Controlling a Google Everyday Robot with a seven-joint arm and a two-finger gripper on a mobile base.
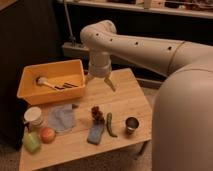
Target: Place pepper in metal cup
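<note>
The slim dark green pepper (110, 125) lies flat on the wooden table (125, 100), near its front edge. Just right of it stands the small shiny metal cup (132, 124), upright, its inside dark. My gripper (99, 83) hangs over the back of the table, well behind the pepper and the cup. Its two light fingers (110, 84) are spread apart and hold nothing, so it is open.
A yellow bin (51, 80) with utensils sits at the back left. Dark red grapes (96, 114) and a blue sponge (95, 133) lie left of the pepper. Further left are a grey cloth (62, 118), a white jar (33, 117), an orange fruit (47, 134) and a green object (31, 142).
</note>
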